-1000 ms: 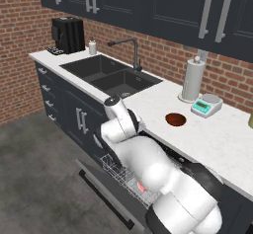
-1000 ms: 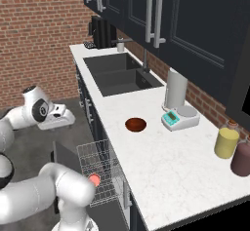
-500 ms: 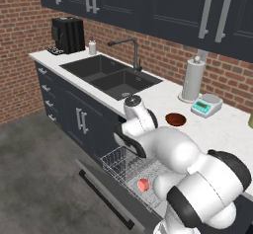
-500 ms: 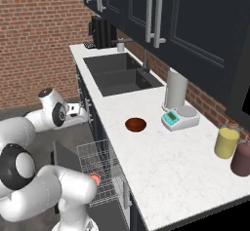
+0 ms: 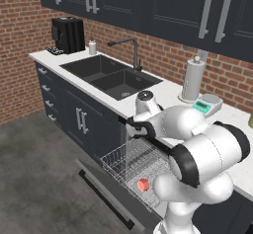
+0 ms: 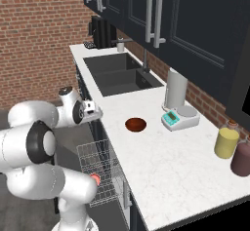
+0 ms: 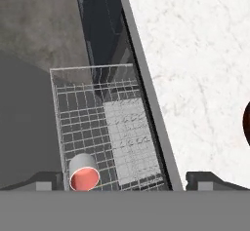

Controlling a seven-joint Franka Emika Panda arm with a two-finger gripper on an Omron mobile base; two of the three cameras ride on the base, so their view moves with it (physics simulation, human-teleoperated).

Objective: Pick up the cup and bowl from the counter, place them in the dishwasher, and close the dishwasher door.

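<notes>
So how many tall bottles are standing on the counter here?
2: the yellow bottle and the maroon bottle, side by side at the counter's near right end. Others may sit outside the frame.

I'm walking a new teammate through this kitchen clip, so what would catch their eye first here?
Probably the pulled-out silver wire rack of the open dishwasher, with the cup lying on its side in it, salmon-red inside showing. Next, the dark reddish-brown bowl alone on the white counter, near the scale. The gripper hangs open above the rack.

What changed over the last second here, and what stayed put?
The arm has swung across toward the counter, with the gripper open and empty. The cup stays in the rack, and the bowl stays on the counter.
</notes>
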